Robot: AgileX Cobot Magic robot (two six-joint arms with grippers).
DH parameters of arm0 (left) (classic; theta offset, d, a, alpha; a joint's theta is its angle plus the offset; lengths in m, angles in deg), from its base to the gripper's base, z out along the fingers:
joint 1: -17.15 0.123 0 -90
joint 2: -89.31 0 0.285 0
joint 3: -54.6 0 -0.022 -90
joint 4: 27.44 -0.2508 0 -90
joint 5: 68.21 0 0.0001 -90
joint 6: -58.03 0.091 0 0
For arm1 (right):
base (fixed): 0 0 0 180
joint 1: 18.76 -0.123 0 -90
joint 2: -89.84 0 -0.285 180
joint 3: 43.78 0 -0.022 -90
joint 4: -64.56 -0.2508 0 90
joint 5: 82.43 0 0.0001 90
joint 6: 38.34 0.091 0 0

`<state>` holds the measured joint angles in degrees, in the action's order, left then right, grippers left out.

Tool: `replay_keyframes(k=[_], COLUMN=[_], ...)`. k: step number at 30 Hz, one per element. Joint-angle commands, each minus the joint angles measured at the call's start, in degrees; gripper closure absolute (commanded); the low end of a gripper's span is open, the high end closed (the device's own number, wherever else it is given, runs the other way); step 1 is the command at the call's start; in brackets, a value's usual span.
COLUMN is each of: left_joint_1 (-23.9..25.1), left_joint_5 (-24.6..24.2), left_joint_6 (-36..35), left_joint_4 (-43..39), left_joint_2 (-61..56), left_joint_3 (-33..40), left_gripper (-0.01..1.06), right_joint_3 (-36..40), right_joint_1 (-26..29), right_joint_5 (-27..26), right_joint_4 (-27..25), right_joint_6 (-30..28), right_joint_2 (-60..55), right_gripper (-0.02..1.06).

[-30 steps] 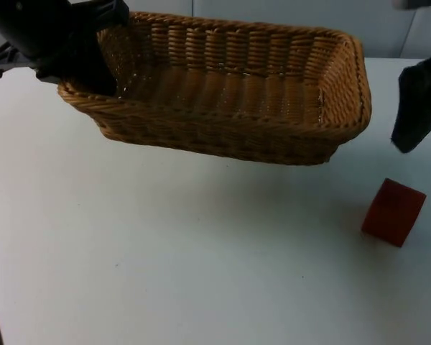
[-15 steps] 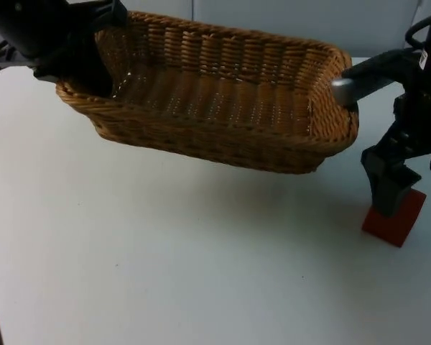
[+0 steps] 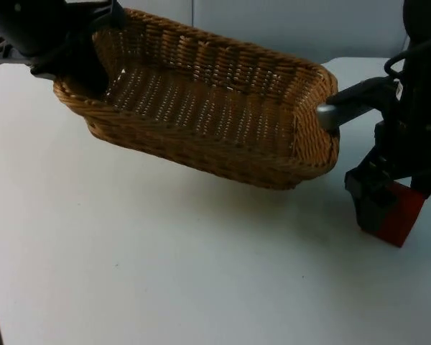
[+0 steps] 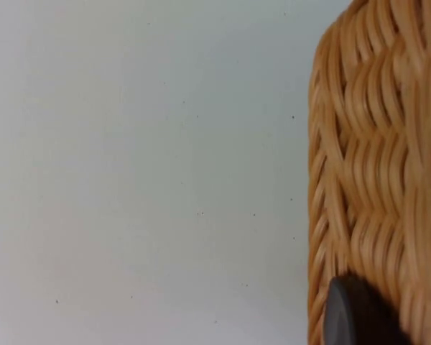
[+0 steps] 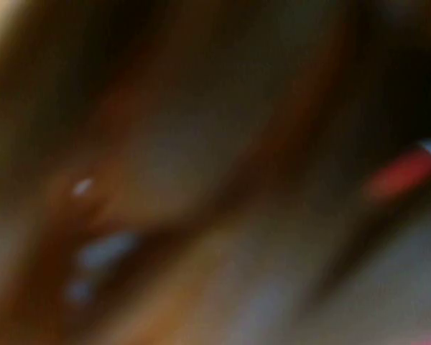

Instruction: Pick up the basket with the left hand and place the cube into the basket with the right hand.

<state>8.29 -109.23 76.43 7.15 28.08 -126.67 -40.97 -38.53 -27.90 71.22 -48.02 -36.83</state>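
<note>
While the left claw (image 3: 93, 68) clenches the tan woven wicker basket (image 3: 201, 100) aloft, the right claw (image 3: 377, 208), grip unreadable, has dropped onto the small red cube (image 3: 404, 214) on the white desk (image 3: 165, 273), ready to grasp.

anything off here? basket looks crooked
Yes: the basket hangs tilted, held at one end by the left gripper, far end sagging toward the table. It is empty. The right gripper is down on the red cube. Nothing spilled or damaged.
</note>
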Motion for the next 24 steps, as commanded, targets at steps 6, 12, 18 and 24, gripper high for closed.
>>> replay_keyframes(k=[6, 12, 18, 24], left_joint_1=[-0.28, -0.28, -0.28, -0.28], left_joint_5=[0.43, 0.53, 0.64, 0.64], left_joint_6=[-0.43, -0.43, -0.43, -0.43], left_joint_4=[3.98, 3.98, 3.98, 3.98], left_joint_2=[-0.86, -0.86, -0.86, -0.86], left_joint_3=[-0.10, -0.10, -0.10, -0.10], left_gripper=[1.05, 1.05, 1.05, 1.05], right_joint_3=[-0.48, -0.48, -0.61, -5.37], right_joint_1=[-0.06, -0.06, -0.06, -0.06], right_joint_5=[-0.69, -1.03, 0.59, 3.40], right_joint_4=[1.10, 2.33, 11.98, 13.23], right_joint_6=[2.20, 3.07, 8.46, 8.28], right_joint_2=[-0.52, -0.52, 0.43, 3.96], right_gripper=[0.43, 0.67, 0.79, 0.80])
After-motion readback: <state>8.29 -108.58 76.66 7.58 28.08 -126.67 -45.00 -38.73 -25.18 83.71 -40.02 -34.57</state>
